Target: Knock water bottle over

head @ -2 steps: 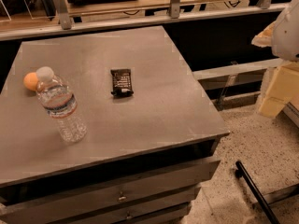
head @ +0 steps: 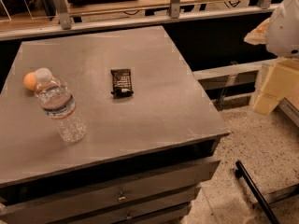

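The water bottle (head: 60, 107) stands upright on the left part of the grey table (head: 159, 120). It is clear and ribbed, with a white cap and a white label banded in red and blue. My gripper (head: 274, 88), cream-coloured, hangs at the right edge of the view under the white arm housing (head: 285, 24). It is beyond the table's right side and far from the bottle, touching nothing.
An orange ball (head: 29, 81) lies just behind the bottle's left side. A dark snack bar (head: 121, 82) lies mid-table. Drawers (head: 121, 195) sit under the tabletop. A metal rail (head: 140, 20) runs behind. A black rod (head: 254, 190) lies on the speckled floor at right.
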Robot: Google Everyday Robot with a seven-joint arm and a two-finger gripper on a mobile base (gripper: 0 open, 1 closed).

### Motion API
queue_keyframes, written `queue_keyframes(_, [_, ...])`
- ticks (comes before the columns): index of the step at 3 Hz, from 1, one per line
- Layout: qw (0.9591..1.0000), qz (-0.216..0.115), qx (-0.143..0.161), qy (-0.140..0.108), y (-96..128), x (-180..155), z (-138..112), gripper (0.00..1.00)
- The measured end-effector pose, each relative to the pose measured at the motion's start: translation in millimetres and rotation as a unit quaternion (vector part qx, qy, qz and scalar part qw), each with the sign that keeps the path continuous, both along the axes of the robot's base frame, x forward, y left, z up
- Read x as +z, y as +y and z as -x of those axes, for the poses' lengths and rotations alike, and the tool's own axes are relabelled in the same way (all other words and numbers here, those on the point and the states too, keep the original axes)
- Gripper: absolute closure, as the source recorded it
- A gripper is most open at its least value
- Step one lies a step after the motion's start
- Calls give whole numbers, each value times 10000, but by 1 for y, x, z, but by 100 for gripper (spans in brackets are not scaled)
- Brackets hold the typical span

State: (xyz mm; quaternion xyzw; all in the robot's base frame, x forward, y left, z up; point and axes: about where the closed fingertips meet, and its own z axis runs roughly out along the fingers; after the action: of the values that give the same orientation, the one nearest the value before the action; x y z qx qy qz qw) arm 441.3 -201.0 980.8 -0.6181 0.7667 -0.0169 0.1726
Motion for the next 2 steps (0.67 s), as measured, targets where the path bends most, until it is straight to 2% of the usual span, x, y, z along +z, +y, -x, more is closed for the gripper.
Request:
queue_keyframes(1, [9949, -351, 929, -147, 74, 23, 2, 0])
queue_keyframes(2, [9696, -816, 2294, -229, 196, 49, 34, 0])
